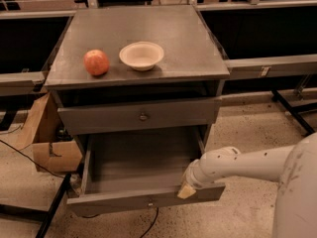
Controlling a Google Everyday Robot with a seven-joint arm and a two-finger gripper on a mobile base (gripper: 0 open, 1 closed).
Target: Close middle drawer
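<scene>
The middle drawer [124, 200] stands pulled far out of the grey metal cabinet, its shallow inside bare, with a small knob at the centre of its flat front panel. Above it the uppermost drawer front [99, 118] sits pushed in. My gripper [186, 190], at the end of the white arm reaching in from the right, rests against the top edge of the middle drawer's front panel near its right end.
On the cabinet top [183, 43] stand a red apple [96, 62] and a white bowl [141, 55]. An open cardboard box [49, 148] sits on the floor at the left, next to a dark cable [25, 157]. Black frames and rails flank both sides.
</scene>
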